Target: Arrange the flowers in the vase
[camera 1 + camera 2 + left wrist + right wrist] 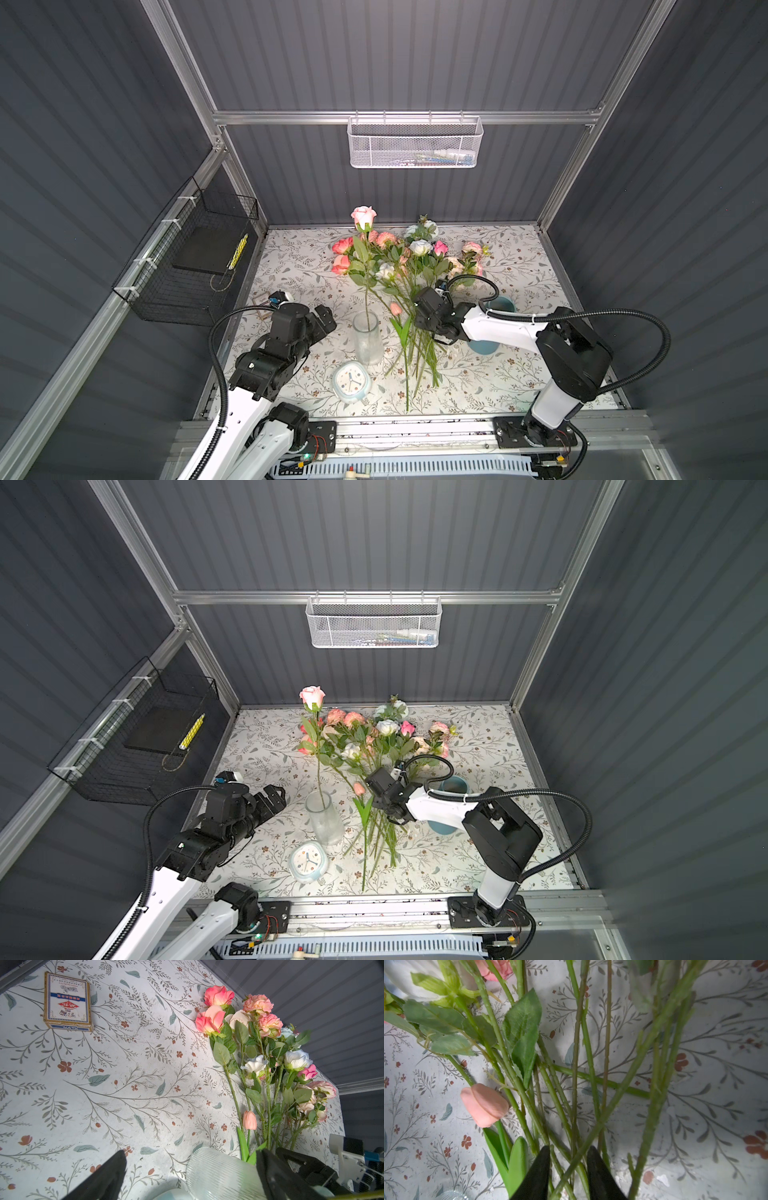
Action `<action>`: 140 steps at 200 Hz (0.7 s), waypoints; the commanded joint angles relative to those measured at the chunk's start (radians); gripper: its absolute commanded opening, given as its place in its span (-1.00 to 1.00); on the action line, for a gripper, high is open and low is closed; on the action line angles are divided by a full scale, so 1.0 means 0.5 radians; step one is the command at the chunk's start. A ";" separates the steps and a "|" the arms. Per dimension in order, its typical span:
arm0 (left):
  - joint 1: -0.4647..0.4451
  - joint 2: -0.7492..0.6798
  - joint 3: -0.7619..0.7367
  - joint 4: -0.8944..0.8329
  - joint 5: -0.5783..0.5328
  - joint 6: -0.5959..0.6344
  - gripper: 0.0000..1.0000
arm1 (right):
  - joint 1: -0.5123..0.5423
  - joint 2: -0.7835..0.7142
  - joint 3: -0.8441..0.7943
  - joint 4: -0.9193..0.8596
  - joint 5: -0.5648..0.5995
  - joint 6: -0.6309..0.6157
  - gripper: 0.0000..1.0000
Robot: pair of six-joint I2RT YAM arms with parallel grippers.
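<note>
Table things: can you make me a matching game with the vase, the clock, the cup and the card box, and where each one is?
Things:
1. vase
2. clock
3. cup
4. card box

Places:
A. partly hidden under the right arm
B. at the left edge of the table
C. holding one pink rose
D. lying face up beside the vase's base

Pairs: 1-C, 2-D, 3-A, 4-B

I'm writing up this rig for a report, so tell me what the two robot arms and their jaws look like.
The left arm and right arm share glossy white link shells between bulky black joint housings. A black ribbed cable hose loops along each. The jaws are matte black tapered wedges.
</note>
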 commanded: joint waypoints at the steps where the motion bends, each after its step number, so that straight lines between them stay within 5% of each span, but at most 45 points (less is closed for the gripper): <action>1: 0.009 -0.015 -0.012 0.005 0.016 0.000 0.99 | -0.014 0.056 0.014 -0.020 0.056 0.014 -0.34; 39: 0.009 -0.021 -0.012 -0.002 0.011 0.000 0.99 | -0.026 0.108 0.028 -0.005 0.052 0.008 -0.45; 94: 0.009 -0.015 -0.013 0.002 0.023 -0.005 1.00 | -0.024 0.017 -0.004 0.060 0.088 -0.071 -1.00; 140: 0.009 -0.018 0.014 0.001 0.034 -0.010 0.99 | -0.017 -0.159 -0.059 0.182 0.085 -0.191 -1.00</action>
